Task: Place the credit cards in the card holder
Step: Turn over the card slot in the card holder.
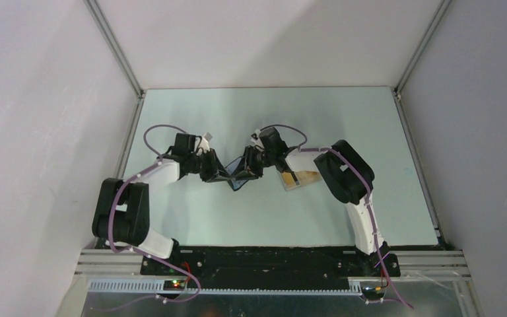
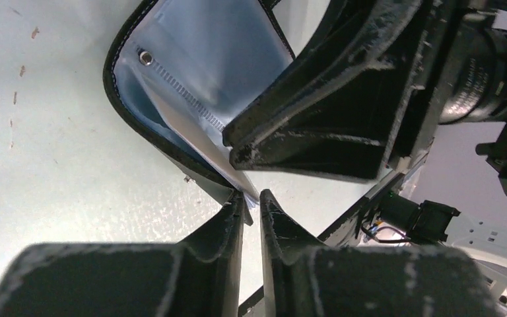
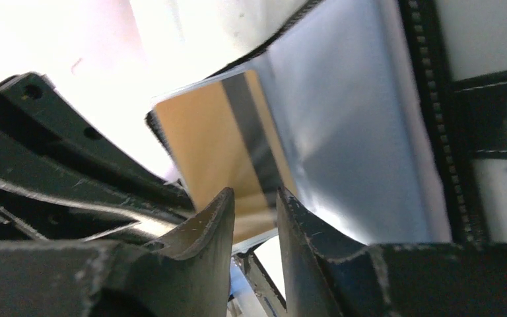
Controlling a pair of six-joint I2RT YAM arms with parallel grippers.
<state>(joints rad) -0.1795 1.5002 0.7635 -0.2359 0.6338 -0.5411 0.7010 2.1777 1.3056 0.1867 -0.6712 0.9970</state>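
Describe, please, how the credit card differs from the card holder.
The credit card is orange-yellow with a black stripe; the card holder is black with blue lining. The credit card is one flat piece; the card holder is spread open. Only the card holder is pinched: by the left gripper.

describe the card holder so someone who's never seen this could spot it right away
On the pale green table, look at the middle, where the left arm and right arm meet. The card holder is between their tips: a black folding wallet opened to blue lining, unlike the pale tray of orange cards beside it.
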